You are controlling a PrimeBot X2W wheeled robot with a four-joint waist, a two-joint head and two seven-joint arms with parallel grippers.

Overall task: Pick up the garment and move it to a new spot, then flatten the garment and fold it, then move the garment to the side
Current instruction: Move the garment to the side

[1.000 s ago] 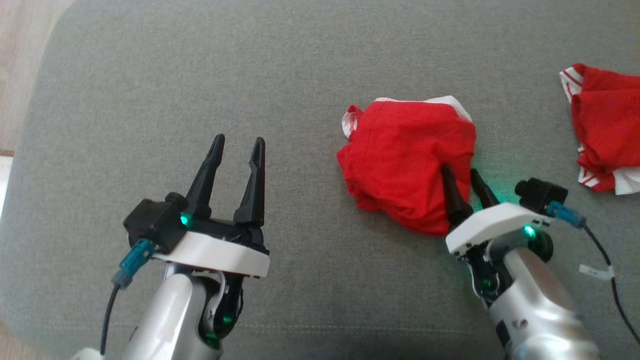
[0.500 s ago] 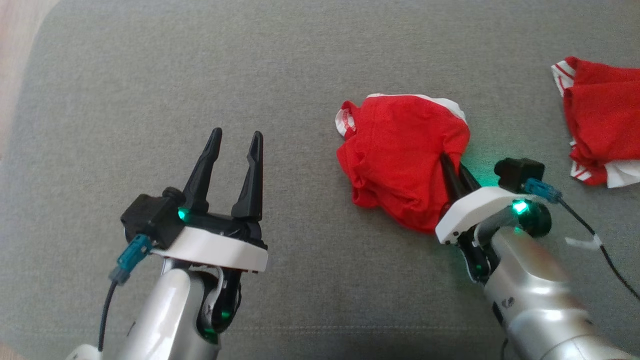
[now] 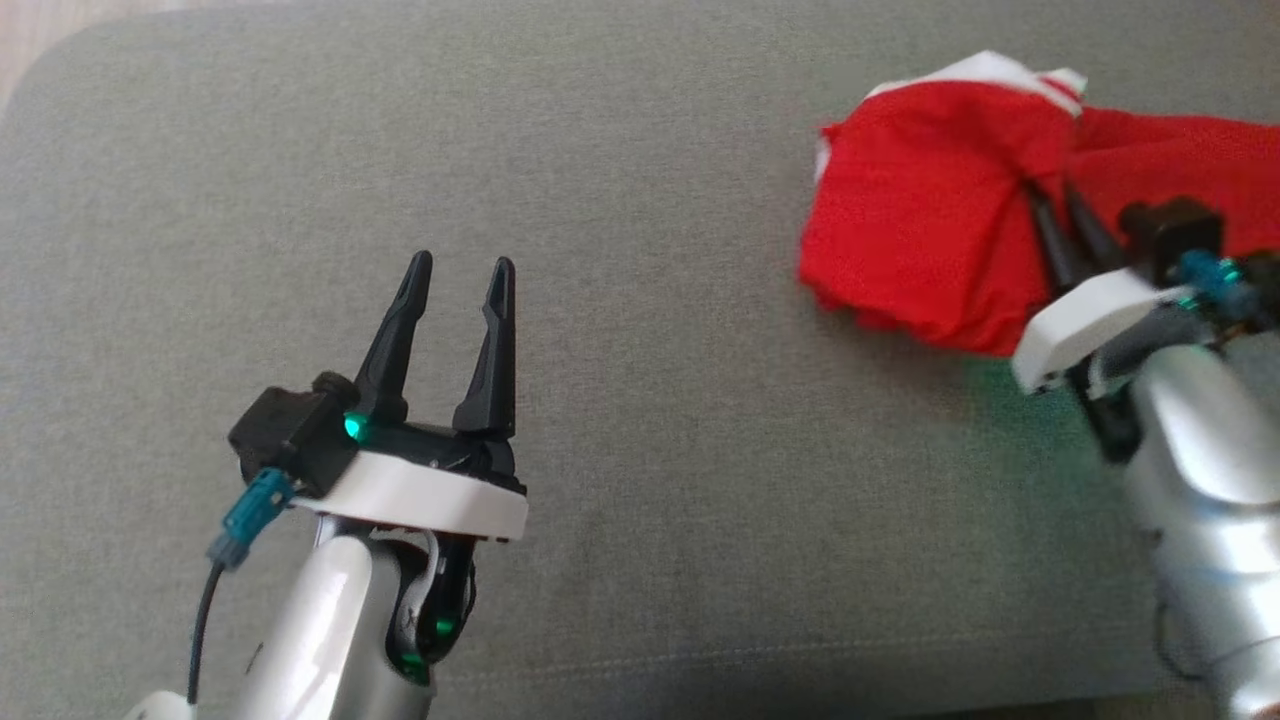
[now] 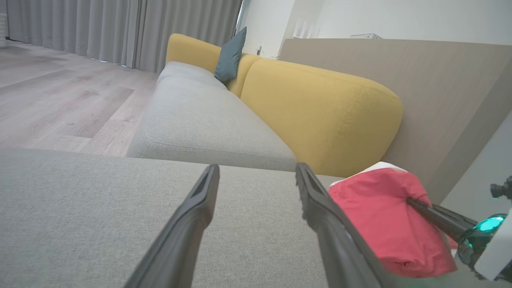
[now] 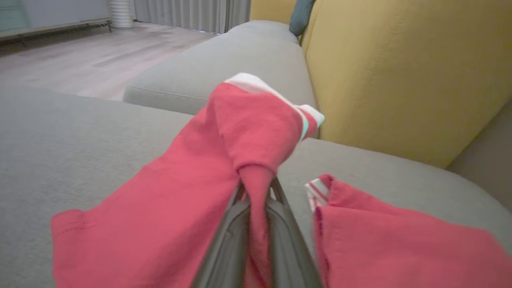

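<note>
left pincer (image 3: 462, 260) lower left: spread, idle over grey cushion (image 3: 640, 150) | red garment (image 3: 920, 230) upper right: bunched | right pincer (image 3: 1052, 195) right edge: pinching one fold | risk: thin fold slipping out, or snagging second red garment (image 3: 1180, 160) just beside
</note>
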